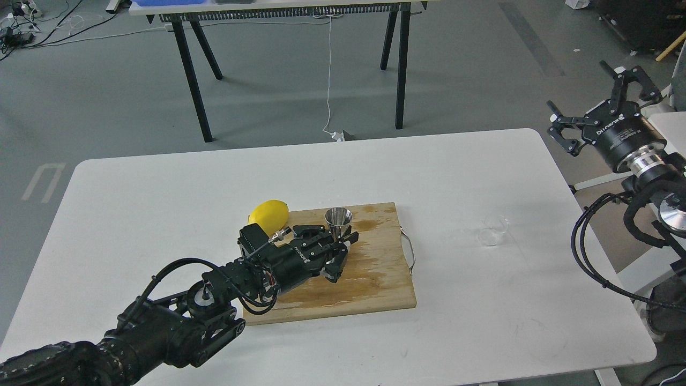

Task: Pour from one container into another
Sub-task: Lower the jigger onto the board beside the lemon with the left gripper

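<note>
Left gripper (343, 252), fingers apart, flanks the jigger (338, 221) standing on the board (375, 279) beside a lemon (269, 213); cup (494, 230) sits well right on the table (161, 203); right gripper (600, 104), "ROBOTIQ"-lettered, hangs spread wide off-table.

Shiny steel jigger (338, 221), clear glossy cup (494, 230), stained wooden board (375, 279), matt white table (161, 214).

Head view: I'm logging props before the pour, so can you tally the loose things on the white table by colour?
Yellow: 1, the lemon
Shiny steel: 1, the jigger
Clear: 1, the cup
Wood brown: 1, the cutting board
Total: 4
</note>
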Available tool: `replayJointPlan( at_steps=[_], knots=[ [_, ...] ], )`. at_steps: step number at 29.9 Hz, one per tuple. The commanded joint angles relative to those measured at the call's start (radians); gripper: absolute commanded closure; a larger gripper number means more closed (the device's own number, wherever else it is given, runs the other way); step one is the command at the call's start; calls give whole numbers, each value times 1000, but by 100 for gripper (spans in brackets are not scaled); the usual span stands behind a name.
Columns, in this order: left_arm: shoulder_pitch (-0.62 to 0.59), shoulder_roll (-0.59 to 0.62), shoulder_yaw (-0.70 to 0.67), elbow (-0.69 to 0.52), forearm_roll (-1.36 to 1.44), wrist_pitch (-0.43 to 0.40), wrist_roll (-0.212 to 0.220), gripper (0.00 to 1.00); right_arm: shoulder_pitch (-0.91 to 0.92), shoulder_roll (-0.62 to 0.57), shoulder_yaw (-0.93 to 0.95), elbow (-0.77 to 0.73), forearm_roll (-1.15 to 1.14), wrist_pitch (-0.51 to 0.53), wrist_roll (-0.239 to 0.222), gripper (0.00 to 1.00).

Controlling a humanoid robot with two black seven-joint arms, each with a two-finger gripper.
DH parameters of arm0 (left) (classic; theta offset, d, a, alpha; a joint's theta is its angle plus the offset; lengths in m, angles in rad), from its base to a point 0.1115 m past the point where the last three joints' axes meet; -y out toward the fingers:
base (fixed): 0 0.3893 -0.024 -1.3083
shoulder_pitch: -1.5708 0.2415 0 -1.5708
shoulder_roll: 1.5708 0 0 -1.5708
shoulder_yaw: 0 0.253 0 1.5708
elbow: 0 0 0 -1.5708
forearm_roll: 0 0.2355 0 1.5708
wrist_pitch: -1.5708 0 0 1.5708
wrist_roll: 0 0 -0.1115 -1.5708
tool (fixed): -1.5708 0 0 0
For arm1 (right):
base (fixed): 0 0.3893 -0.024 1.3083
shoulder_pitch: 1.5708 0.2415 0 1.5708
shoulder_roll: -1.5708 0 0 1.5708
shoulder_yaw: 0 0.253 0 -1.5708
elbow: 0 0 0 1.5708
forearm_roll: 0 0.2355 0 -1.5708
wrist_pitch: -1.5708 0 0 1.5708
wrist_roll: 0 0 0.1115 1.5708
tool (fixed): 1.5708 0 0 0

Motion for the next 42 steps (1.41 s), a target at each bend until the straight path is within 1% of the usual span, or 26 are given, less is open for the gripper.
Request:
replayJointPlan(
  at_steps=[1,11,17,18,19,22,24,26,32,42],
  knots=[
    [0,0,1,3,-1,0,0,80,1,2,0,0,0,0,0,1],
    [0,0,2,6,2,0,0,54,-2,-4,3,2,1,0,0,1],
    [0,0,4,6,0,0,0,48,-2,-4,3,3,1,0,0,1],
    [0,0,4,6,2,0,0,45,-2,-3,3,3,1,0,0,1],
    [0,0,4,6,2,0,0,40,-2,-3,2,3,1,0,0,1],
    [2,0,4,-5,-1,0,0,11,-2,-4,3,5,1,0,0,1],
    [2,0,4,-10,-1,0,0,10,-2,-4,5,5,1,0,0,1],
    [3,0,4,-10,-1,0,0,6,-3,-4,5,6,3,0,0,1],
    [26,0,4,-10,-1,0,0,4,-8,-4,6,6,3,0,0,1],
    [32,0,4,-11,-3,0,0,4,-11,-3,5,5,1,0,0,1]
  ],
)
